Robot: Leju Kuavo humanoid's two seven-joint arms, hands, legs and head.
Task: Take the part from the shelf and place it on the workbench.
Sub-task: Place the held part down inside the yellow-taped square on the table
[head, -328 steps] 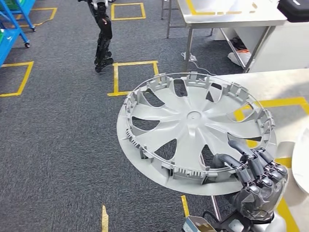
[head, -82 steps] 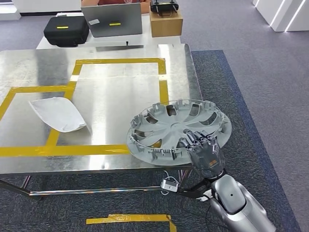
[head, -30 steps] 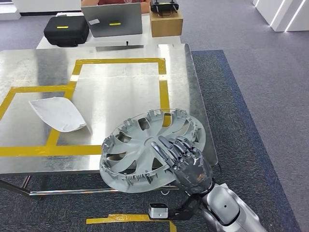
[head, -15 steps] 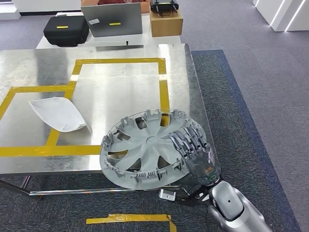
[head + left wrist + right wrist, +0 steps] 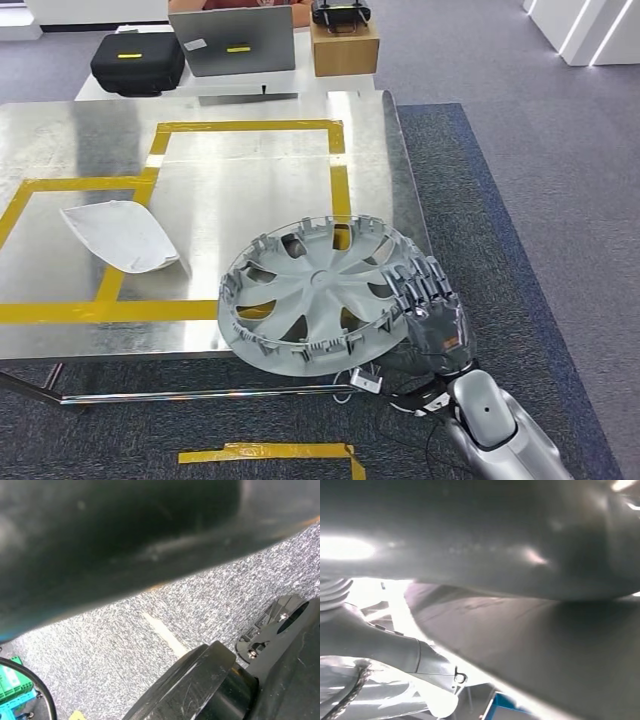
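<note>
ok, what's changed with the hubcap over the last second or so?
The right hand still holds the wheel cover by its near right rim, and has shifted it slightly right and farther over the workbench; its near edge still overhangs the bench front. The white part, laptop and black case have not moved.

White curved panel (image 5: 121,236) lies on yellow tape line (image 5: 106,311), left side. Behind, on another table: black case (image 5: 137,62), grey laptop (image 5: 232,41), cardboard box (image 5: 344,45) w/ dark device on top.
</note>
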